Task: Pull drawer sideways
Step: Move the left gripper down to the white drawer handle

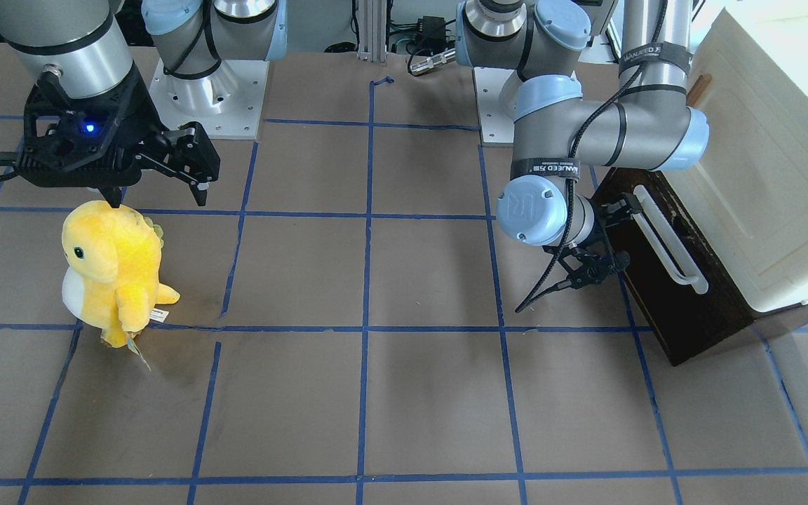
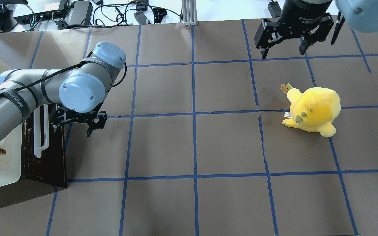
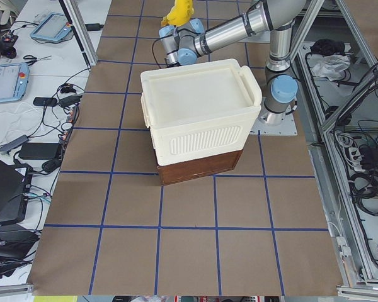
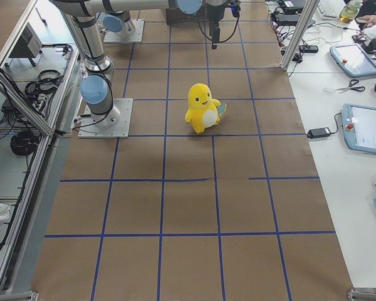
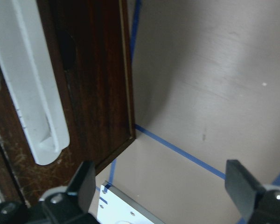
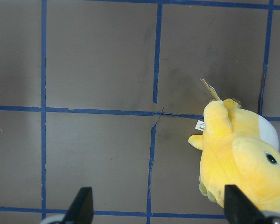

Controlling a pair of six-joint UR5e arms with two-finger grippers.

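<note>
The dark brown wooden drawer (image 1: 691, 308) with its long white bar handle (image 1: 667, 242) sits under the cream-white cabinet body (image 1: 776, 154). It also shows in the overhead view (image 2: 49, 154) and the left wrist view (image 5: 93, 70). My left gripper (image 1: 609, 238) is open and empty, right in front of the drawer's face. In the left wrist view the handle (image 5: 32, 84) lies just left of the open left gripper (image 5: 163, 186), outside the jaws. My right gripper (image 1: 158, 193) is open and empty, hanging above the table far from the drawer.
A yellow plush toy (image 1: 113, 270) stands just below my right gripper, and also shows in the right wrist view (image 6: 242, 158). The cabinet and drawer stand at the table's end on my left (image 3: 198, 107). The two arm bases (image 1: 207, 91) stand at the back edge.
</note>
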